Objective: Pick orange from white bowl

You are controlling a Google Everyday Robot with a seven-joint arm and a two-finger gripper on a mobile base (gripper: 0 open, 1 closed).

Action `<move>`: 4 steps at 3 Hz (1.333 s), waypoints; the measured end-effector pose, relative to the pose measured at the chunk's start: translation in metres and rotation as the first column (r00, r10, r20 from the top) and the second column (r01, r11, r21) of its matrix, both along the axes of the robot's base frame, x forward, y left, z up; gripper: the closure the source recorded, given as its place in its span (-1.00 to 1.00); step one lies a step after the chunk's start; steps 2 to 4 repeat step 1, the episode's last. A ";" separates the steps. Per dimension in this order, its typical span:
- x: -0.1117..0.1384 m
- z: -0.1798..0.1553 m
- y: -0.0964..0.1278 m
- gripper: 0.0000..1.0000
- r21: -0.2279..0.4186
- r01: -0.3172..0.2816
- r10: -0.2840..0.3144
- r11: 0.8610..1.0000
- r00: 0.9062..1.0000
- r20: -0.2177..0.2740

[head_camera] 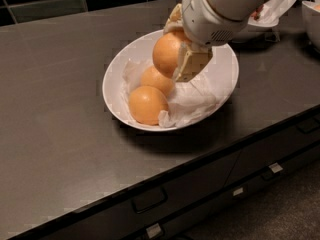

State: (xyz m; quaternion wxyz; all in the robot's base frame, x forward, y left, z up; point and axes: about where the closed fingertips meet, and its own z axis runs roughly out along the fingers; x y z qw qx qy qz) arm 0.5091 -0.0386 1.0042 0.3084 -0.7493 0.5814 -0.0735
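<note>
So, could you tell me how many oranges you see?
3. Held orange in the gripper above the white bowl; middle orange and front orange lie inside. Others may be hidden.

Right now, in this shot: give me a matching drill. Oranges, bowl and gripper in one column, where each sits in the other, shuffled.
Things:
1. top orange
2. front orange
3. white bowl
4. gripper

Places:
A. on the dark counter
B. over the bowl, shut on a fruit
C. on the paper, by the bowl's near rim
D. between the fingers, above the middle orange

Pairs: 1-D, 2-C, 3-A, 4-B.
</note>
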 end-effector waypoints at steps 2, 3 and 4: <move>0.000 0.001 0.000 1.00 0.000 0.000 0.000 1.000 1.000 0.001; 0.000 0.001 0.000 1.00 0.000 0.000 0.000 1.000 1.000 0.001; 0.000 0.001 0.000 1.00 0.000 0.000 0.000 1.000 1.000 0.001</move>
